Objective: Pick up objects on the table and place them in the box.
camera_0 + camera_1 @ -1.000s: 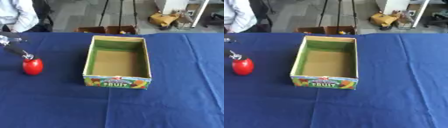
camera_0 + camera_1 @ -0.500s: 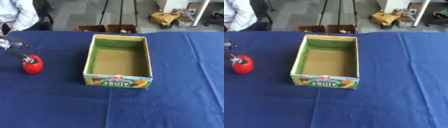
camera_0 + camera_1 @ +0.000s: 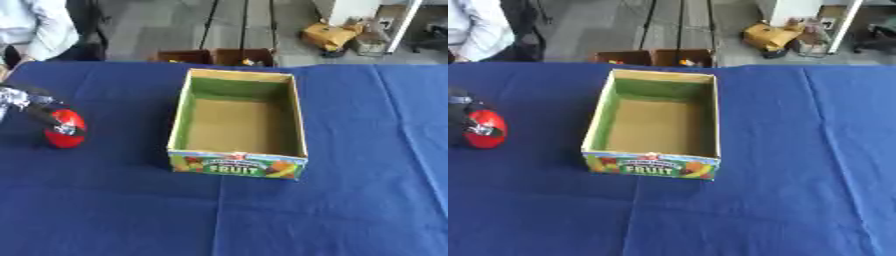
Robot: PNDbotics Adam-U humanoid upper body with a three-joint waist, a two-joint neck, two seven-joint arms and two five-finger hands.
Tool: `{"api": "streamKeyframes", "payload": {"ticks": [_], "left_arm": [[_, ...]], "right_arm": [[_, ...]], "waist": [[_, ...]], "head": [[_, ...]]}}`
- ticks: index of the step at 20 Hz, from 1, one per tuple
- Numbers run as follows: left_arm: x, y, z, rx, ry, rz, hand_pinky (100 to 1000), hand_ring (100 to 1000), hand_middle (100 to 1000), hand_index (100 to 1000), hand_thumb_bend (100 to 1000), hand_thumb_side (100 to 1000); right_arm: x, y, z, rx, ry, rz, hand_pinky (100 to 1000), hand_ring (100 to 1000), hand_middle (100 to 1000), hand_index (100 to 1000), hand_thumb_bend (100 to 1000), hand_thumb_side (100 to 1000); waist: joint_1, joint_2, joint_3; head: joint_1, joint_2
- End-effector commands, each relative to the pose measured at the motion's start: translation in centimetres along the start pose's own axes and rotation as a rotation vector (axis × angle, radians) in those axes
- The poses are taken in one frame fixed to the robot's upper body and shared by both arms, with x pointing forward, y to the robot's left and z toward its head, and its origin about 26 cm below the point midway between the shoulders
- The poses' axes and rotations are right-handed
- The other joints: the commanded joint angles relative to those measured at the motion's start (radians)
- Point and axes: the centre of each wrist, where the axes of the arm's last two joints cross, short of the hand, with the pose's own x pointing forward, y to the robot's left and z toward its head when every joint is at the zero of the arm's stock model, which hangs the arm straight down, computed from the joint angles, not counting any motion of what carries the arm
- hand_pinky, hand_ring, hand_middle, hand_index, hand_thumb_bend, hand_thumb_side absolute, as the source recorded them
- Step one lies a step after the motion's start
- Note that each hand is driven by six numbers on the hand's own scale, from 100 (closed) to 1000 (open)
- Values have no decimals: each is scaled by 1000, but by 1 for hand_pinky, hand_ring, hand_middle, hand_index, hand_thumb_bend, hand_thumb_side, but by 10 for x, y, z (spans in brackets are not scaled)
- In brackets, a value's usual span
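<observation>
One red round object [image 3: 65, 129] sits on the blue-covered bench [image 3: 350, 200] at far left, well apart from the box [image 3: 238, 125]. Looks like a tomato or apple, cannot tell which.

Left hand [image 3: 26, 102] enters from the left edge, black with silver parts. Its fingers [image 3: 54, 122] reach down to the red object, one dark finger lying across the middle of its near side and touching it. Whether they are curled round it or just resting on it I cannot tell; the rest of the hand is cut by the frame edge and blurred. The red object appears to be on the cloth, with a shadow right beneath it.

Right hand shows in neither view.

Box is an open cardboard tray near the middle of the bench, long axis running away from the camera, upright. Green inner walls, brown floor, nothing in it. Near end panel has a fruit print and the word FRUIT.

Bench cloth is plain dark blue with a faint fold line running from the box's near end toward the lower edge.

Beyond the far edge of the bench: two small brown cartons [image 3: 214, 56] on the floor, tripod legs [image 3: 245, 20] above them, a yellow-brown crumpled box [image 3: 331, 36] at upper right. A person in a light shirt [image 3: 35, 25] sits at the upper left corner, not touching anything on the bench.
</observation>
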Motion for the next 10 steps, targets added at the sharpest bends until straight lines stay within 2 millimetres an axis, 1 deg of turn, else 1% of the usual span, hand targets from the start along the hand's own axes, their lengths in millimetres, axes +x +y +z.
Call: {"api": "streamKeyframes", "payload": {"ticks": [1, 3, 6, 8, 9, 10], "left_arm": [[-7, 9, 9, 30, 11, 18, 801, 884, 1000, 1000, 433, 676], [-6, 9, 8, 29, 13, 20, 799, 882, 1000, 1000, 405, 661], [-6, 8, 7, 27, 14, 27, 798, 881, 1000, 1000, 400, 665], [-6, 8, 7, 27, 13, 31, 781, 875, 1000, 1000, 411, 678], [-6, 7, 6, 28, 12, 33, 758, 863, 1000, 1000, 400, 688], [-5, 7, 6, 28, 8, 33, 757, 862, 1000, 1000, 398, 690]], "right_arm": [[2, -4, -9, -10, -28, 10, 721, 785, 726, 833, 100, 1000], [2, -4, -8, -12, -27, 10, 722, 785, 724, 833, 100, 1000], [2, -4, -8, -15, -25, 9, 722, 784, 723, 832, 100, 1000], [2, -3, -8, -16, -26, 8, 722, 783, 721, 832, 100, 1000], [2, -3, -8, -17, -25, 8, 722, 783, 721, 832, 100, 1000], [2, -3, -8, -17, -25, 7, 722, 783, 720, 832, 100, 1000]], "waist": [[0, -14, -2], [0, -12, -2], [0, -10, -1], [0, -9, -2], [0, -8, -2], [0, -7, -3]], "head": [[2, -8], [2, -8], [2, -8], [3, -9], [3, -10], [4, -11]]}}
